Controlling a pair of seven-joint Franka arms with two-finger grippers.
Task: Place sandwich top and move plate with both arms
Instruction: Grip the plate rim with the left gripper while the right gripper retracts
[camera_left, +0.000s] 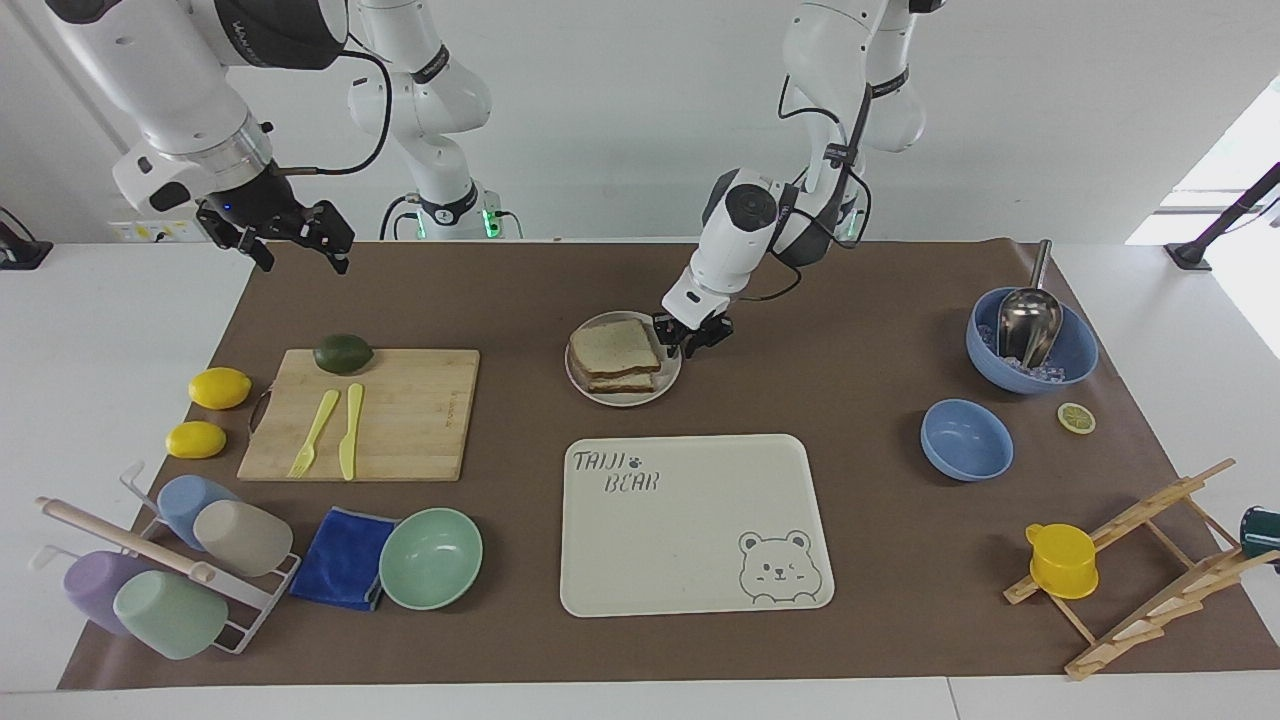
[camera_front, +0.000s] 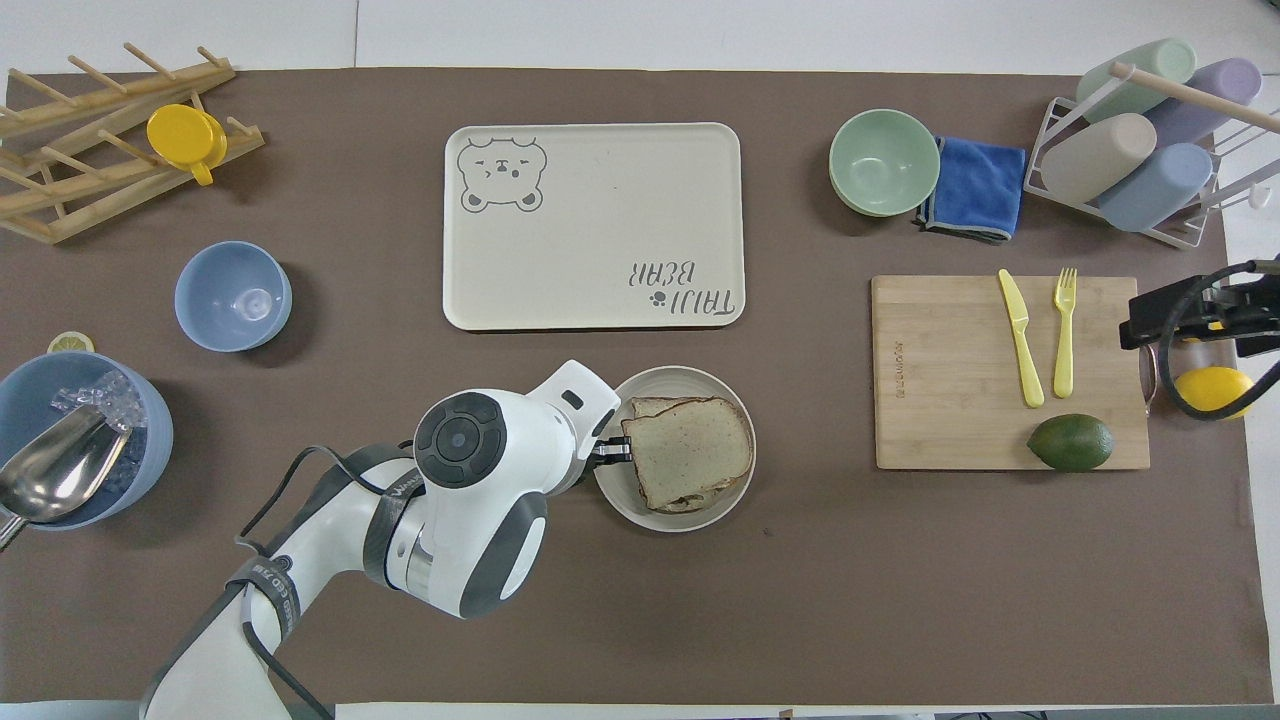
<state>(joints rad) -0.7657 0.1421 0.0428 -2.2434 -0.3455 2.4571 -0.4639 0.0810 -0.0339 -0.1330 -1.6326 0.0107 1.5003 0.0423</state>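
The square slice of speckled brown-crusted bread (camera_left: 614, 347) already caps the sandwich on the small round beige-grey plate (camera_left: 628, 396), whose rim the left gripper (camera_left: 692, 338) pinches; the right gripper (camera_left: 288, 238) hangs wide open over the table's corner, plate unmoved.

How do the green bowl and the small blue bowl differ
The green bowl is mint green; the small blue bowl is pale blue. The green bowl touches a blue cloth at the right arm's end of the table; the small blue bowl stands alone toward the left arm's end, near the ice bowl. The green bowl lies farther from the robots. Both are round, upright and apparently empty.
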